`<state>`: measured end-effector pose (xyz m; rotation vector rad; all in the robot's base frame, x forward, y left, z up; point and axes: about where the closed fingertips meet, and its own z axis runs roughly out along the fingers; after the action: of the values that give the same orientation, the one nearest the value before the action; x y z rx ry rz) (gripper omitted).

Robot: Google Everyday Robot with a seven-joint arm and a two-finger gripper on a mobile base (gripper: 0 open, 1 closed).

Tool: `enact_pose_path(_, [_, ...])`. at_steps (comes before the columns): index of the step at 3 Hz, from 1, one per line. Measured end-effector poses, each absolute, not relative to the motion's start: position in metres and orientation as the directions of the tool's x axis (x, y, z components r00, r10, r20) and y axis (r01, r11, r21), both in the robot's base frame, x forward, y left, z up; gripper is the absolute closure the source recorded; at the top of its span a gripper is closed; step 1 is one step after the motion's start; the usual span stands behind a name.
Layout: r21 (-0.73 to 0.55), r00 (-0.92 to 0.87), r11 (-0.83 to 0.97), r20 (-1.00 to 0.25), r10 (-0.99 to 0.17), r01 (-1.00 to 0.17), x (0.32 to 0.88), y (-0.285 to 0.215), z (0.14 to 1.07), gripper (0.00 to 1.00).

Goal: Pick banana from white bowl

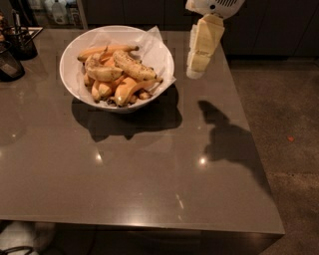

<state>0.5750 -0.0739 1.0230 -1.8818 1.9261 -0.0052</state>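
The white bowl, lined with crinkled white paper, stands at the back left of the grey table and holds several bananas. The plump, pale, speckled banana lies on top of the pile, slanting down to the right. Smoother orange-yellow bananas lie under and in front of it. My gripper hangs from the top of the view, pointing down above the table, just right of the bowl's rim and clear of it. It holds nothing that I can see. Its shadow falls on the table to the right.
Two dark containers stand at the table's left edge. The table's right edge borders a speckled floor. Bottles and dark cabinets lie behind the table.
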Motion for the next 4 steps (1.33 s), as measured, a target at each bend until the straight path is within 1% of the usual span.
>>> enact_pose_path(2, [-0.227,-0.059,0.144,-0.343,-0.937,-0.963,0.6,-0.017,1.007,0.0])
enact_pose_path(4, [-0.236,-0.068,0.179,-0.415,-0.907,-0.955,0.61,-0.006,1.011,0.0])
